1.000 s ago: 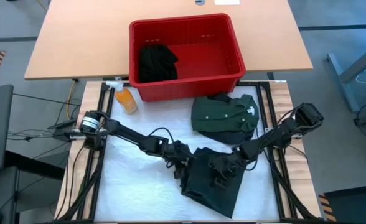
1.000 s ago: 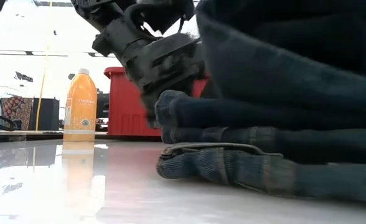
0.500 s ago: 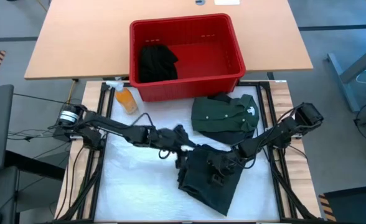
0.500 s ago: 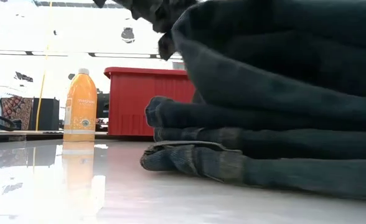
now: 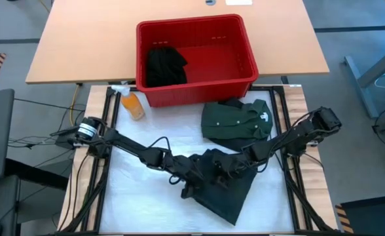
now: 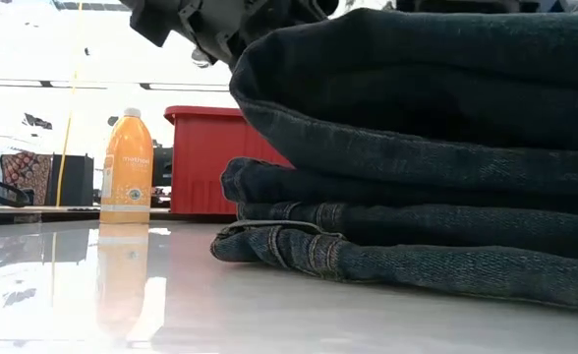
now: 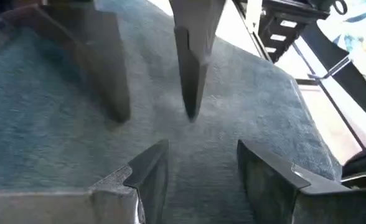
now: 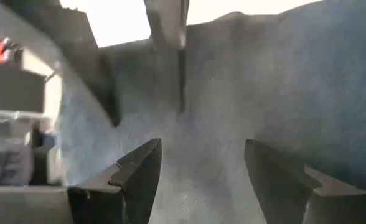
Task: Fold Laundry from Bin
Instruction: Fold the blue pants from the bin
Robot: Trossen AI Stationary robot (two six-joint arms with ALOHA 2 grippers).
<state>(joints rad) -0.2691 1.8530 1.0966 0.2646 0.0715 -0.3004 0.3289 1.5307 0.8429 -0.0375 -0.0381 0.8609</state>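
From above, both grippers are buried in dark cloth, so their fingertips are hard to make out there. The wrist views help: the left gripper (image 7: 195,171) has its fingers spread, pressed onto denim, and the right gripper (image 8: 201,171) is spread wide on the same fabric, nothing pinched. The jeans (image 5: 220,187) lie folded in thick layers at the middle of the white mat (image 5: 140,190). A green shirt (image 5: 237,121) sits folded behind them. One black garment (image 5: 163,65) lies in the red bin (image 5: 245,39)
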